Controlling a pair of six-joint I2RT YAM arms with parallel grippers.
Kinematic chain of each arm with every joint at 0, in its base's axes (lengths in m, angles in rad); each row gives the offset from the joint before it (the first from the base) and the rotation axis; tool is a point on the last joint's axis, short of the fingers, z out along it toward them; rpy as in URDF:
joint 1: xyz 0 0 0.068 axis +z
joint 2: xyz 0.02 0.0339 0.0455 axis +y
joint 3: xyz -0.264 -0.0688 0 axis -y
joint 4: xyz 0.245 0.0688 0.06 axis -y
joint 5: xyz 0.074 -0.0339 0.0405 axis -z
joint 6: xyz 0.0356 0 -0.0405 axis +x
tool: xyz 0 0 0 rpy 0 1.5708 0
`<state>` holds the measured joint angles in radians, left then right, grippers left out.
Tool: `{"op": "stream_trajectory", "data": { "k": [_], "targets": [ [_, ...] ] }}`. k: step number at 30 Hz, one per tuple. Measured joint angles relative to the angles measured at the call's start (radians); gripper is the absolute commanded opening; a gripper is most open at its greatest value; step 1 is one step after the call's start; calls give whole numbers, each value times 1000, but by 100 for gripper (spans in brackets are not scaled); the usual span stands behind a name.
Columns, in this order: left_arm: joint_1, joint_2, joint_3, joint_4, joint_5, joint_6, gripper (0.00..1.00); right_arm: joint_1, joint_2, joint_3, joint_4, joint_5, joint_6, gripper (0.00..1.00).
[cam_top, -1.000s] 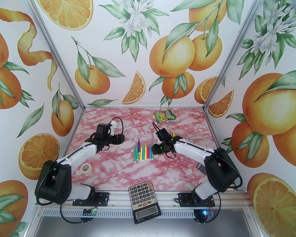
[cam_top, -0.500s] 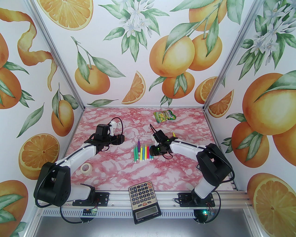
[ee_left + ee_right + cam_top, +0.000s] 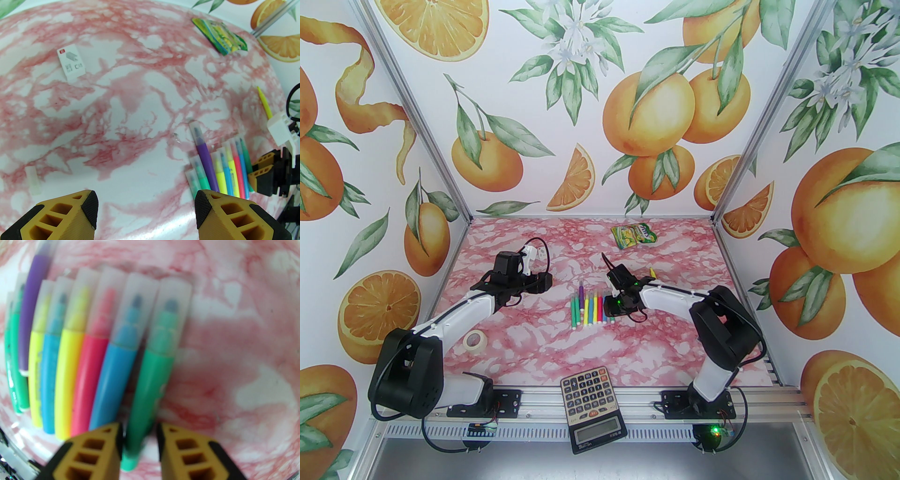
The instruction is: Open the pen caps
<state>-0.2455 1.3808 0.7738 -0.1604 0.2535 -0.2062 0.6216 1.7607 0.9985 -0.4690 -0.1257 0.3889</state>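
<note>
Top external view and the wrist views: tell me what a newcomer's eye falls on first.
The bright row of capped markers at the middle of the pink marble table. Next, the right gripper straddling the green pen at the row's right end. Huge printed oranges cover the walls.

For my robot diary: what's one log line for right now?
right gripper: astride green pen | its cap: on | left gripper: open

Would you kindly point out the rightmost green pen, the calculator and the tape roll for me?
Green pen (image 3: pixel 150 380): right wrist view, on its barrel.
Calculator (image 3: pixel 588 396): top external view, on its keypad.
Tape roll (image 3: pixel 482 346): top external view, on its near rim.
</note>
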Motion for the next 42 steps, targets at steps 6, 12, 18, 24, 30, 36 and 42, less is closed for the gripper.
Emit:
{"op": "stream_trajectory", "data": {
  "k": [6, 12, 18, 24, 30, 36, 42],
  "targets": [
    [0, 0, 0, 0, 0, 0, 71, 24, 27, 43, -52, 78, -6, 29],
    [-2, 0, 0, 0, 0, 0, 71, 40, 58, 89, -105, 128, -12, 25],
    [-4, 0, 0, 0, 0, -3, 71, 43, 64, 100, -116, 155, -12, 24],
    [-5, 0, 0, 2, 17, -11, 71, 44, 63, 100, -116, 174, -24, 22],
    [-19, 17, 0, 39, 110, -39, 72, 33, 43, 99, -113, 166, -46, 21],
    [-24, 40, 0, 128, 223, -97, 71, 24, -19, 89, -78, 108, -72, 21],
    [-32, 62, 3, 187, 304, -135, 69, 24, -79, 61, -3, 13, -92, 21]
  ]
}}
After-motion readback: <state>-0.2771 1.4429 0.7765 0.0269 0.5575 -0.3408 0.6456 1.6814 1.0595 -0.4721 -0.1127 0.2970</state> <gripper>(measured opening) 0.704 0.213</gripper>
